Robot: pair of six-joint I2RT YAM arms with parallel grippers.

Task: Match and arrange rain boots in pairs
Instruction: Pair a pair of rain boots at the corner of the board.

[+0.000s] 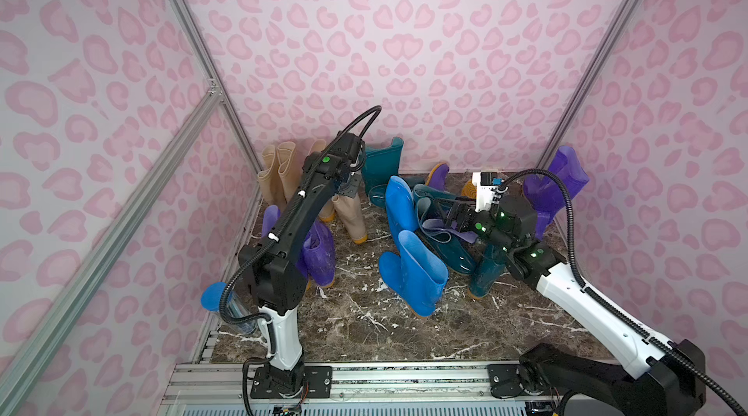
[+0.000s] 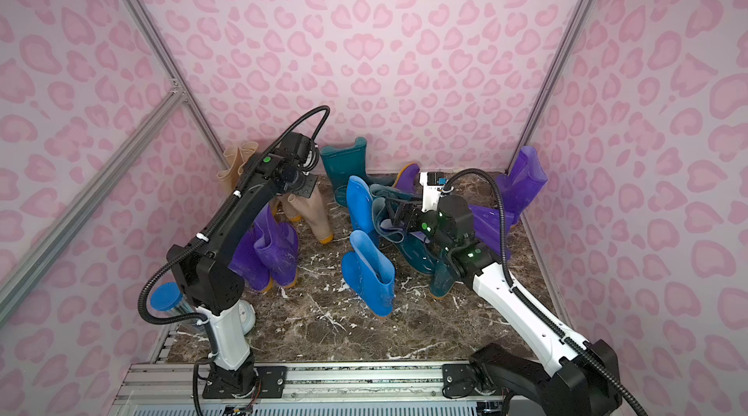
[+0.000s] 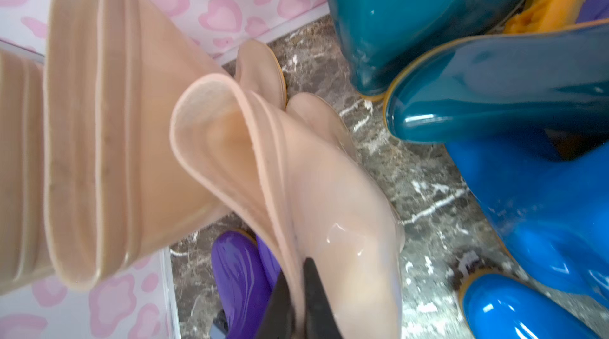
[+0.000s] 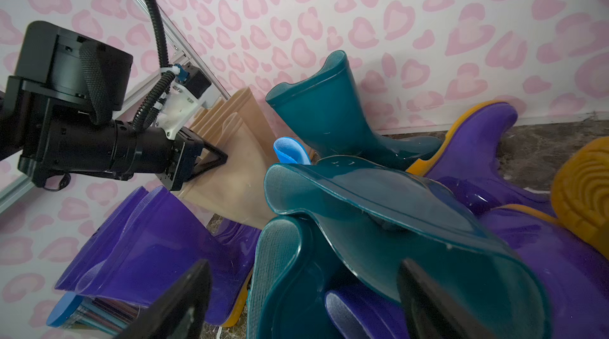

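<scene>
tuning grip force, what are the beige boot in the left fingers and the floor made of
Beige boot: probably soft rubber or PVC, glossy; bright highlights, cuff folds where the left fingers pinch it. Floor: polished brown marble-look slab, white veins; stone or laminate, unclear.

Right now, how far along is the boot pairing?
Partly done: two purple boots stand together by the left wall, beige boots cluster behind. In hand: left gripper shut on a beige boot; right gripper open at a teal boot. Left: the tangled teal and purple heap; blue boots loosely together.
</scene>
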